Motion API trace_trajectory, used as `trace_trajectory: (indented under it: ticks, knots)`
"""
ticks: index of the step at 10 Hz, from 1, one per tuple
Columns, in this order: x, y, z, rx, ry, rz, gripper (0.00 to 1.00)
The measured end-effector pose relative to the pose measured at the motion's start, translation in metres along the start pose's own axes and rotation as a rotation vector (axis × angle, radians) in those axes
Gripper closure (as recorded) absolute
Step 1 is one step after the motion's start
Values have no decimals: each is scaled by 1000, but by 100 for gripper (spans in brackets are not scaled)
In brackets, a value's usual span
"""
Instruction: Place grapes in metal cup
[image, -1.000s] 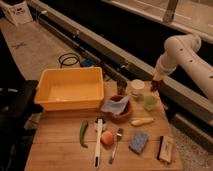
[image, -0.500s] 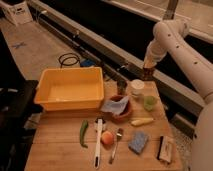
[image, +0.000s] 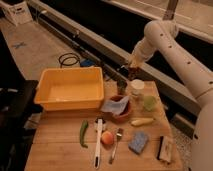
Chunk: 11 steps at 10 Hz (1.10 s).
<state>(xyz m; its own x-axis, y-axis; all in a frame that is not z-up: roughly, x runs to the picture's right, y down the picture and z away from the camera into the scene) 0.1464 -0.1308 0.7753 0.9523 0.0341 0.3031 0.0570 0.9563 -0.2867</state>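
Since half a second ago, the gripper (image: 133, 70) has travelled left along the far edge of the table (image: 60, 150), and the elbow has followed it. I note the arm (image: 167, 42) enters from the right, rises to a bent elbow near the top of the view, then drops steeply leftward to the wrist, with the gripper pointing down. It hangs above the table's back edge, over the gap between the metal cup (image: 121, 88) and the white cup (image: 136, 88), clear of both. It is closed on the grapes (image: 132, 65), seen as a dark reddish clump at its tip, held in the air. The metal cup stands upright just left of the white cup, behind the bowl (image: 121, 116).
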Motion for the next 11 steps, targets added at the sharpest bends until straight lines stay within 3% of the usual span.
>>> trace_trajectory:
  ticks: [1, 2, 8, 9, 11]
  knots:
    - [-13, 7, 6, -13, -41, -12, 100]
    - [-16, 10, 8, -20, -51, -14, 100]
    - [-16, 11, 8, -21, -50, -14, 100]
    - [-17, 9, 9, -8, -56, -11, 100]
    - [-18, 4, 12, 89, -97, 20, 100]
